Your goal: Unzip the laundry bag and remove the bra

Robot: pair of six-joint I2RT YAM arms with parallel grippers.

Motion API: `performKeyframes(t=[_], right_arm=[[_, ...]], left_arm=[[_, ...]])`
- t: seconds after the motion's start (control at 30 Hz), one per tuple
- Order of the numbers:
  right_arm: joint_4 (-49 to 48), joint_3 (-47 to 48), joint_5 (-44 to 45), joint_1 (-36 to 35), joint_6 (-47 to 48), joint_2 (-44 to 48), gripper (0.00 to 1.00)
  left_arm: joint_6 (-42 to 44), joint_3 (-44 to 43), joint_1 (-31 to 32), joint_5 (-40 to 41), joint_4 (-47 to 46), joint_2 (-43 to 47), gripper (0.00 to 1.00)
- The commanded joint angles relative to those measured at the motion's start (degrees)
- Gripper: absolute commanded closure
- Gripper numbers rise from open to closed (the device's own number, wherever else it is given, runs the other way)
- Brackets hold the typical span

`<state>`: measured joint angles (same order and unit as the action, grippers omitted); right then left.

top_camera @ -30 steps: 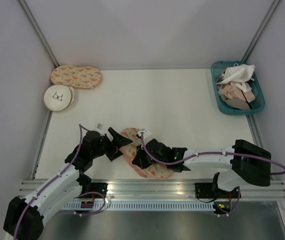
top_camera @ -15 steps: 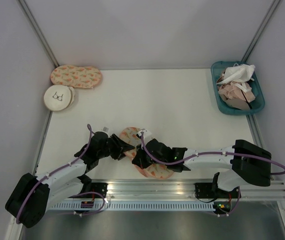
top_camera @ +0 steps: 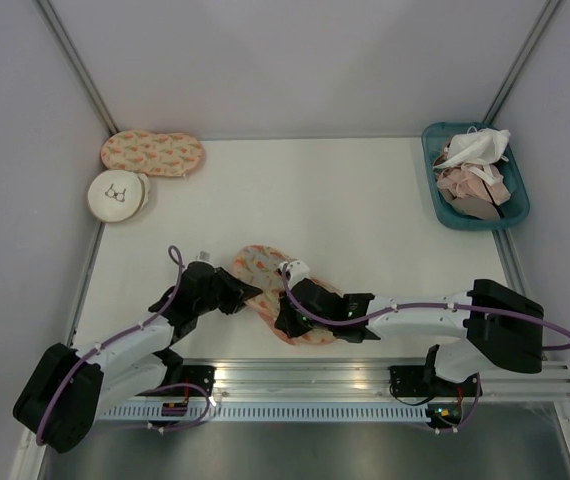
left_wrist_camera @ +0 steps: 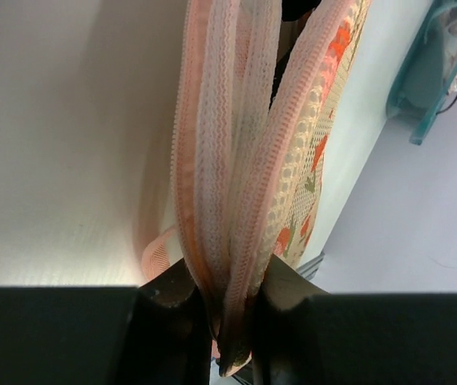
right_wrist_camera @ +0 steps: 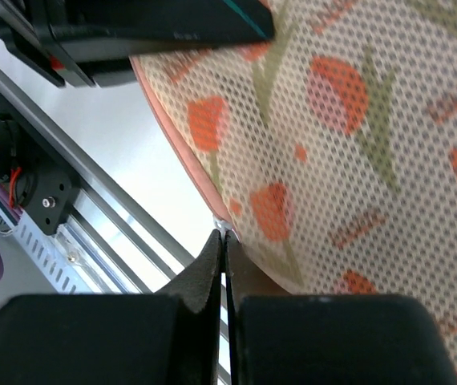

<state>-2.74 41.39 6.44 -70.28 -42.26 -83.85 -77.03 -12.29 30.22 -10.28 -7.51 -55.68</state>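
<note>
The laundry bag (top_camera: pixel 261 272), cream-pink mesh with orange-red and green print, lies near the table's front edge between both arms. My left gripper (top_camera: pixel 241 291) is shut on the bag's left end. In the left wrist view the pink edging and zipper tape (left_wrist_camera: pixel 236 160) are bunched between its fingers (left_wrist_camera: pixel 230 293). My right gripper (top_camera: pixel 287 318) rests over the bag's middle, shut on a small white zipper pull (right_wrist_camera: pixel 225 227) at the edge of the printed mesh (right_wrist_camera: pixel 357 120). The bra is hidden.
A like-printed case (top_camera: pixel 152 153) and a round white pouch (top_camera: pixel 117 194) lie at the back left. A teal basket (top_camera: pixel 436 192) of pale garments stands at the back right. The metal rail (top_camera: pixel 305 375) runs just in front of the bag.
My left gripper went from wide open beside the bag to shut on its left end. The bag has shifted slightly left and back. The right gripper stayed shut.
</note>
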Motion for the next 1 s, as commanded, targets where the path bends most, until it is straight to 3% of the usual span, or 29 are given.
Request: performKeyframes(t=[0.0,0.27,0.4,0.57,0.8,0.97], right_arm=[[6.0,0.3,0.2,-0.1,-1.9,2.3,0.99],[9.2,-2.5,0.5,-0.3,-3.6,5.6,0.99],[9.6,-4.6,-1.8,-0.3,-3.4,5.5,1.00],[9.3,-6.0,-2.4,-0.6,-3.6,3.3,1.00],[19.8,-2.5,11.3,-0.6,-4.1,1.2,0.99],[25.9,0.8,17.7,-0.5,-4.8,-1.1,1.00]], left_arm=[[3.7,-2.7,-2.3,3.3,-1.5,-1.5,0.78],[10.1,-6.9,-6.6,-0.9,-2.5,-6.3,0.78],[15.7,-11.4,-10.1,-5.6,-2.4,-12.8,0.79],[24.9,-20.5,-13.2,-17.9,-3.0,-24.0,0.89],[39.1,-31.1,-13.5,-30.4,3.5,-37.2,0.90],[47.4,-38.0,-13.4,-31.7,13.6,-44.2,0.90]])
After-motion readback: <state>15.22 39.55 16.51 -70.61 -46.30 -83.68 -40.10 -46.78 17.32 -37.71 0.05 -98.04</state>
